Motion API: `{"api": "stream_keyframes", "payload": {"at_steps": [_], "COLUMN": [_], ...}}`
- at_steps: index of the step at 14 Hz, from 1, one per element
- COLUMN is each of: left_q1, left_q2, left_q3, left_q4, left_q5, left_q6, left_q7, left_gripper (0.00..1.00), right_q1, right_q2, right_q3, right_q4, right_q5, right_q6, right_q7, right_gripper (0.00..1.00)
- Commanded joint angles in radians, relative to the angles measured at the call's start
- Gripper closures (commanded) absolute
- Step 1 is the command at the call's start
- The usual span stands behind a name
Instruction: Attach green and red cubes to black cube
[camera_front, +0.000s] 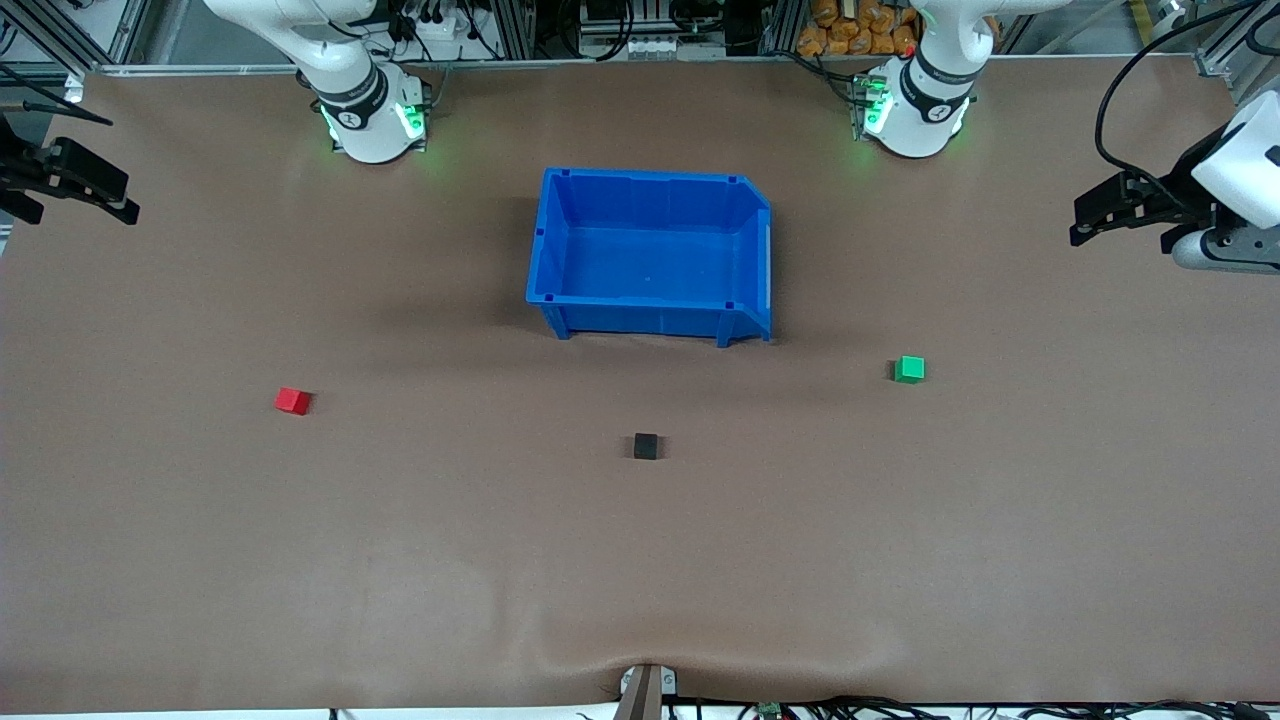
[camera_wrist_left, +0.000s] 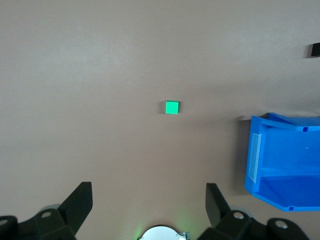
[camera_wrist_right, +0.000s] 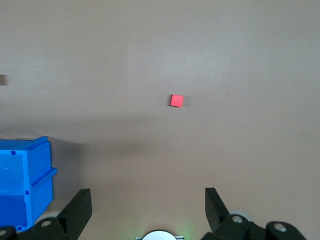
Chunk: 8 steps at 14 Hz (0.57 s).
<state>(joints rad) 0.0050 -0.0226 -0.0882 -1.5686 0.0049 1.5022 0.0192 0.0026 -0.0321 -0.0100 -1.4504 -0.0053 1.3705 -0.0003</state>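
Task unstarted: green cube (camera_front: 909, 369), red cube (camera_front: 293, 401), black cube (camera_front: 646, 446) well apart on desk (camera_front: 400, 560). Left hand (camera_wrist_left: 149, 200) and right hand (camera_wrist_right: 148, 201) wide, empty, high over desk ends, waiting.

Front view: I look down from high across the table (camera_front: 200, 560), facing both robot bases.
Left wrist view: I look straight down from well above the green cube (camera_wrist_left: 171, 107).
Right wrist view: the same, over the red cube (camera_wrist_right: 176, 100).
Shared: all three catch the blue bin (camera_front: 650, 255), the first two also the black cube (camera_front: 646, 446).
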Motion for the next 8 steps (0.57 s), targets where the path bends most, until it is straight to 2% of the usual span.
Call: {"api": "stream_keyframes", "payload": {"at_steps": [1,8], "left_q1": [0.003,0.000], "left_q2": [0.010,0.018], "left_q3": [-0.005,-0.005], "left_q4": [0.025,0.029], "left_q5": [0.010,0.010], "left_q6": [-0.022,-0.022], "left_q7": [0.019,0.005], "left_gripper": [0.00,0.00], "right_q1": [-0.013,-0.016], "right_q2": [0.012,0.012], "right_q3": [0.008,0.008], "right_q4": [0.025,0.025], "right_q5": [0.010,0.010], "right_q6": [-0.016,-0.019], "right_q7": [-0.010,-0.010], "right_gripper": [0.00,0.00]}}
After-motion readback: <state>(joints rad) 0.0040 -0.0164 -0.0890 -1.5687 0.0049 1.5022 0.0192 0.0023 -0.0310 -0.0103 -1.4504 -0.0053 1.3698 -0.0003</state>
